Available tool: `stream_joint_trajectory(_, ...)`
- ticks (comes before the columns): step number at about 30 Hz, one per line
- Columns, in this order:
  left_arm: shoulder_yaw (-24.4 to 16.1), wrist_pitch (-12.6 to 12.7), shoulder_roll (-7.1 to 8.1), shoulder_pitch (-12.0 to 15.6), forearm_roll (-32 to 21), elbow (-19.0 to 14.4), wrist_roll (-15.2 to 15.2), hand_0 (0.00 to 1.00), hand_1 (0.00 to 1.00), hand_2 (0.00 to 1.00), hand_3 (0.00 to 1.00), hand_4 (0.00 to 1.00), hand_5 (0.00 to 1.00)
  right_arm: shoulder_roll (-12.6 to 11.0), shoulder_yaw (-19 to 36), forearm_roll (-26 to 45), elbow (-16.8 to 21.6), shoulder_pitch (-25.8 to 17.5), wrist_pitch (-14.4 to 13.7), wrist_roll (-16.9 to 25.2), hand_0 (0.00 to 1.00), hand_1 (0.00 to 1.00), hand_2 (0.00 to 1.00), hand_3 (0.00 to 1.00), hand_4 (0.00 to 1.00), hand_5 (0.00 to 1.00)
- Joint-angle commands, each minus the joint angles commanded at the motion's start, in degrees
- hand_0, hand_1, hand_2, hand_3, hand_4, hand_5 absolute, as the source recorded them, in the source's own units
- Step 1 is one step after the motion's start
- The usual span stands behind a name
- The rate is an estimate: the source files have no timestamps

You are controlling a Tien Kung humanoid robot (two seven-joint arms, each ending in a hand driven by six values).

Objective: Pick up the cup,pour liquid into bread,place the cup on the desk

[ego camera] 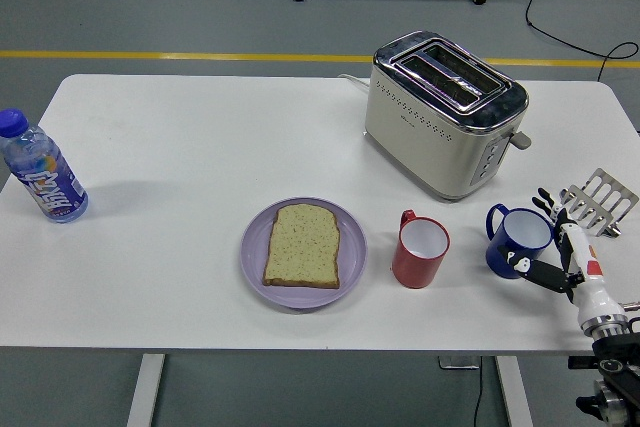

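Note:
A blue cup (517,241) stands upright on the white table (180,277) at the right, handle pointing left. My right hand (545,237) comes in from the lower right corner and sits against the cup's right side. Its fingers (548,203) are spread behind the cup and the thumb (533,270) lies along the cup's lower front. The fingers look open around the cup, not closed on it. A slice of bread (303,245) lies on a purple plate (255,262) at the table's middle front. A red cup (420,251) stands upright just right of the plate.
A cream toaster (443,112) stands behind the cups. A metal toast rack (602,199) sits at the right edge, close to my hand. A water bottle (42,170) stands at the far left.

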Motion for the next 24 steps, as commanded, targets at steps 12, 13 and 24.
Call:
stream_joint_trajectory(12,-0.6,0.1,0.01,0.2,0.9,0.0,0.2,0.69,0.756,0.773,0.611,0.396,0.998,-1.6,8.3,-1.6,10.7,-2.7,0.3,-2.6,0.968,0.804,0.945,0.989,0.926,0.055)
stream_joint_trajectory(13,-0.7,0.1,0.03,0.2,1.0,0.0,0.2,0.69,0.756,0.773,0.611,0.396,0.998,-1.6,9.3,-0.8,11.9,-2.8,0.6,-3.2,0.968,0.804,0.945,0.989,0.926,0.055)
stream_joint_trajectory(24,-0.7,0.1,0.11,0.4,1.1,0.0,0.1,0.69,0.756,0.773,0.611,0.396,0.998,-2.3,13.8,2.9,19.1,-3.8,1.8,-6.4,0.961,0.805,0.939,0.97,0.92,0.073)
